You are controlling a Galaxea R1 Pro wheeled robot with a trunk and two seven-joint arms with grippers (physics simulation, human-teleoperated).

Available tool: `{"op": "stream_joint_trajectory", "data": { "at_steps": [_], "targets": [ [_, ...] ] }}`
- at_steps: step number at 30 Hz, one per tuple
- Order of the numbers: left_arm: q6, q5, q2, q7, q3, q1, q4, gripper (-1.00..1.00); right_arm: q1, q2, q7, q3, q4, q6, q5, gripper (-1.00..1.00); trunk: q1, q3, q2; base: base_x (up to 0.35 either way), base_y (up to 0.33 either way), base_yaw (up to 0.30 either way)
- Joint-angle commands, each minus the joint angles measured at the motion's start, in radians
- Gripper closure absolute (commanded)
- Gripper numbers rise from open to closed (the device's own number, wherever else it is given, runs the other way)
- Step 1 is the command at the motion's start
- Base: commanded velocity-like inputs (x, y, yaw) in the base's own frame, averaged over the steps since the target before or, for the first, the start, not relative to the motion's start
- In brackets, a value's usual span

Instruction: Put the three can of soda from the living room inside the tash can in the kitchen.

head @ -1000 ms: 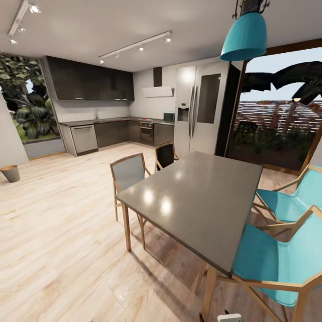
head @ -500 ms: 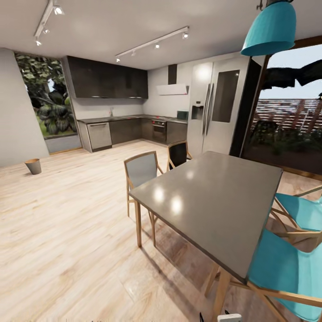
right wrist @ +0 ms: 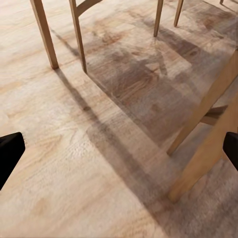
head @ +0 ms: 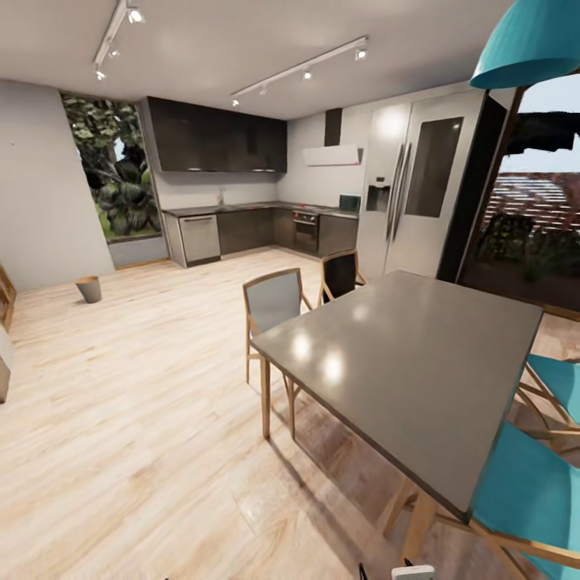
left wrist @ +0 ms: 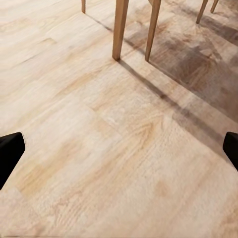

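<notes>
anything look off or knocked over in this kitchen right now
Nothing stands out. The trash can stands upright on the plank floor by the wall, the chairs are tucked at the grey table, and no spill shows.

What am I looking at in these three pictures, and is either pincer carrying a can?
The big picture comes from the robot's head camera. It looks across a kitchen-diner: a grey dining table with chairs, a fridge, and the small trash can standing on the plank floor by the far wall.

The other two come from cameras on each arm, looking down past the pincer at the floor. The left pincer and right pincer each show dark fingertips wide apart at the edges, with nothing between them. No soda cans are visible here.
</notes>
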Motion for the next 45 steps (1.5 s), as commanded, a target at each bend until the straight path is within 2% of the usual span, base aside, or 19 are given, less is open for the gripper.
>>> {"op": "stream_joint_trajectory", "data": {
  "at_steps": [1, 15, 45],
  "targets": [
    [0.001, 0.000, 0.000, 0.000, 0.000, 0.000, 0.000, -1.00, 0.000, 0.000, 0.000, 0.000, 0.000, 0.000, 0.000, -1.00, 0.000, -0.001, 0.000, 0.000, 0.000, 0.168],
    [0.008, 0.000, 0.000, 0.000, -0.001, 0.000, 0.000, -1.00, 0.000, 0.000, 0.000, 0.000, 0.001, 0.000, 0.000, -1.00, 0.000, -0.009, 0.000, 0.092, 0.003, 0.084],
    [0.011, -0.002, -0.001, -0.003, -0.002, 0.000, 0.001, -1.00, 0.000, 0.001, 0.000, 0.001, 0.012, 0.000, 0.000, -1.00, 0.000, -0.010, 0.000, 0.297, 0.100, 0.018]
  ]
}}
